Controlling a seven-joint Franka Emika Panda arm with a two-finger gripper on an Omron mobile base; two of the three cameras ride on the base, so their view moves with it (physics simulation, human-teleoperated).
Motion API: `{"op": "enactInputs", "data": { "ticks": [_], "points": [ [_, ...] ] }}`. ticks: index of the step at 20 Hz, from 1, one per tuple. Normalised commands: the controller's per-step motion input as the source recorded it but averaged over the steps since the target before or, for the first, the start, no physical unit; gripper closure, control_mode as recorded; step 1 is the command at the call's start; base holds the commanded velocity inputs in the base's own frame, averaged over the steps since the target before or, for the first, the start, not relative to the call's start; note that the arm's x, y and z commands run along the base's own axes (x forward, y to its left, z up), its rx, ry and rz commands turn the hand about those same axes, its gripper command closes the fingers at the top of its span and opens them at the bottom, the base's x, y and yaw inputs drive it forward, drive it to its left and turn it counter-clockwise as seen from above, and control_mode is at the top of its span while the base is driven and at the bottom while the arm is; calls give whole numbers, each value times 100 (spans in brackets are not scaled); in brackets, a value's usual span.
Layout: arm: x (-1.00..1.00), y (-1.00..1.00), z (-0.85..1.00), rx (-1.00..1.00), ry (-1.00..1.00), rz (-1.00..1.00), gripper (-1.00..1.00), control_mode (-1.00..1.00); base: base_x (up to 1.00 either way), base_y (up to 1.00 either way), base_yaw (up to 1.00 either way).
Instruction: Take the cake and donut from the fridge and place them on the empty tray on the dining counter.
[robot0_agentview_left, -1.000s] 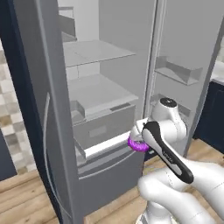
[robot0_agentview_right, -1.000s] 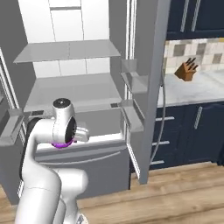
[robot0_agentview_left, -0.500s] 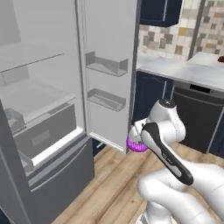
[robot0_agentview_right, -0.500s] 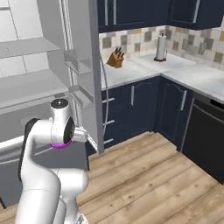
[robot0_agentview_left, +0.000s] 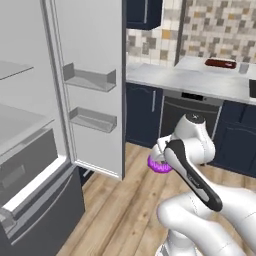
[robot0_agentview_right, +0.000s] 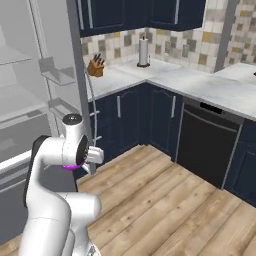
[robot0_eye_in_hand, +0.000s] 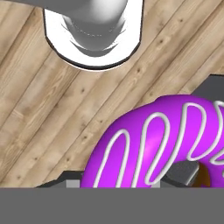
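Taking the fridge (robot0_agentview_left: 75, 90) as the landmark and going left to right: in the left base view its open compartment fills the left side, the door swung out with two grey door bins; just right of that door's lower edge, above the wood floor (robot0_agentview_left: 125, 200), hangs the donut (robot0_agentview_left: 159, 165), a purple-magenta ring tucked under the white arm's wrist; farther right of the fridge run navy cabinets and a pale counter (robot0_agentview_left: 200, 80), with a dark reddish flat thing (robot0_agentview_left: 220, 63) on it by the back wall, too small to say whether it is the tray.

In the right base view the fridge again stands at left, and the donut (robot0_agentview_right: 71, 166) shows as a purple sliver under the wrist, beside the fridge door's edge; right of that, a knife block (robot0_agentview_right: 95, 66) and a paper-towel roll (robot0_agentview_right: 143, 52) stand on the counter.

In the hand view the donut (robot0_eye_in_hand: 153, 144), white squiggles across its icing, sits right at the gripper (robot0_eye_in_hand: 131, 181), between its dark fingers; the jaws stand part-way closed around the ring, holding it, with the floor below.

The relation that matters: the donut is already in the hand and outside the fridge, so the coming move turns on where the tray lies; I judge it is away from the fridge, but the dining counter cannot be identified here; the cake's place cannot be told.

No brand, label or readable writing appears anywhere.
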Motion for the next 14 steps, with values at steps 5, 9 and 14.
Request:
{"op": "enactInputs", "data": {
  "ticks": [5,9,14],
  "points": [
    [0,0,0,0,0,0,100,100,79,-9,-7],
    [0,0,0,0,0,0,100,100,89,-17,-4],
    [0,0,0,0,0,0,100,100,59,-61,-4]
  ]
}}
